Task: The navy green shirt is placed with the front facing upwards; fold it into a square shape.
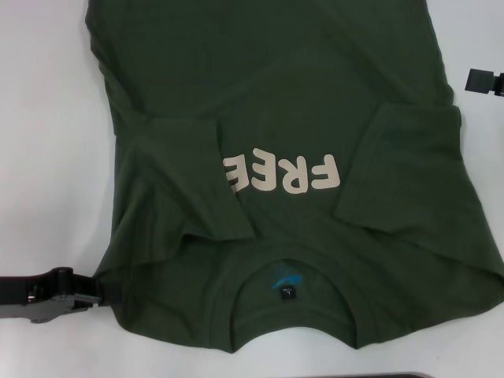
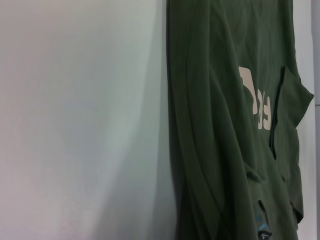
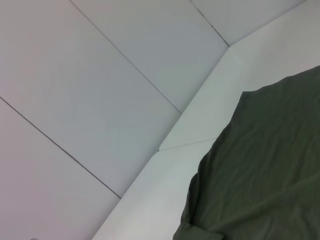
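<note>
The navy green shirt lies flat on the white table, front up, with its collar and small label toward me. Its cream letters read upside down from here. Both sleeves are folded inward: the left sleeve covers the end of the letters, and the right sleeve lies beside them. My left gripper sits low at the shirt's near left shoulder edge. At the far right edge of the head view, only a black part of my right gripper shows, beside the shirt's side. The shirt and its letters also show in the left wrist view.
Bare white table stretches left of the shirt, with a narrower strip on the right. A dark edge runs along the near side. The right wrist view shows the shirt's hem corner, the table's edge and white wall panels.
</note>
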